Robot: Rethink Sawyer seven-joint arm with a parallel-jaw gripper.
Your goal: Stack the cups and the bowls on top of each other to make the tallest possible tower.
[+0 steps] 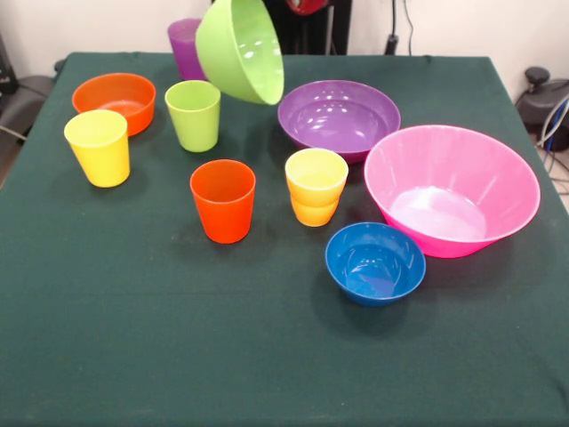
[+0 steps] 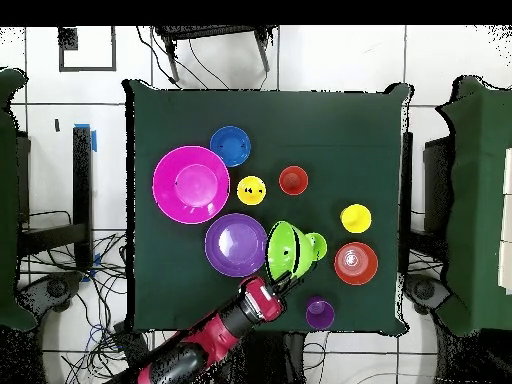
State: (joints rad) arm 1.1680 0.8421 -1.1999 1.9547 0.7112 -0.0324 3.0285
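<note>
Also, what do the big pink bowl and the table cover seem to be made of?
The pink bowl looks like glossy moulded plastic: smooth wall, bright light patch on its floor, one solid colour. Glazed ware cannot be fully ruled out. The dark green table cover looks like matte cloth or felt: no reflections, and a soft, wavy edge in the overhead view.

Fingers at green bowl's rim, prob. gripping; purple cup [image 1: 184, 46] partly hidden.
</note>
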